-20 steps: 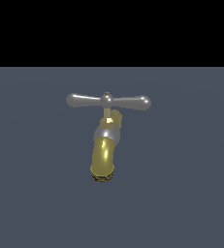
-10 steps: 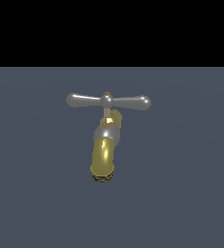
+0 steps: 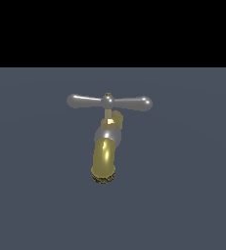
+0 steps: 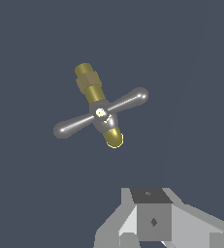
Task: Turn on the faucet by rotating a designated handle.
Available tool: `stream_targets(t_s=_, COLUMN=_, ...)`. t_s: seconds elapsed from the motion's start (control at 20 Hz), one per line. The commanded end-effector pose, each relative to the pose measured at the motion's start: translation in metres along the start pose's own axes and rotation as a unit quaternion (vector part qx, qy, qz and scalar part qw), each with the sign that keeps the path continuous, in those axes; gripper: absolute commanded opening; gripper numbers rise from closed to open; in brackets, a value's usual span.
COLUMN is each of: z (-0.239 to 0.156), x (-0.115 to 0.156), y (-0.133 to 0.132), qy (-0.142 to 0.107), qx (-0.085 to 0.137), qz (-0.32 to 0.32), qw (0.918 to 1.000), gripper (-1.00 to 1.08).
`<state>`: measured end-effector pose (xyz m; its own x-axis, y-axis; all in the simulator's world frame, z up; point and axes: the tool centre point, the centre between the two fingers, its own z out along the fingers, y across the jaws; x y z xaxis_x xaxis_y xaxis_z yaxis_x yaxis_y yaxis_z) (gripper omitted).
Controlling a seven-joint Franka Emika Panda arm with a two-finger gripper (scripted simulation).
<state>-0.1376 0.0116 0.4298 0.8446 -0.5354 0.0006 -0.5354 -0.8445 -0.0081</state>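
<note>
Handle (image 4: pixel 100 114) sits well apart from the tool (image 4: pixel 152 227).

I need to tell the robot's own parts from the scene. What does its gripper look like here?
Only the wrist view shows it: the gripper is a blocky body in flat light and mid grey, with a darker square face bearing a small dark diamond mark. No cables or fingertips are visible.

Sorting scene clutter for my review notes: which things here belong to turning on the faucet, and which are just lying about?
Belongs to the job:
- faucet, golden spout
- handle, silver crossbar on top
- hand, only partly visible in the wrist view, apart from the handle

Just lying about:
- nothing else visible; only the plain grey surface
</note>
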Motion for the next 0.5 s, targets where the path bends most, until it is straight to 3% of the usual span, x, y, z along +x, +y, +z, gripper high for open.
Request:
stream_targets(t_s=0.0, z=0.009, x=0.007, y=-0.010, qy=-0.001, qx=0.002, qz=0.029, qw=0.9996, gripper=-1.00)
stream_targets(t_s=0.45, z=0.043, x=0.030, y=-0.044, qy=-0.006, qx=0.005, qz=0.132, qw=0.9912, gripper=-1.00)
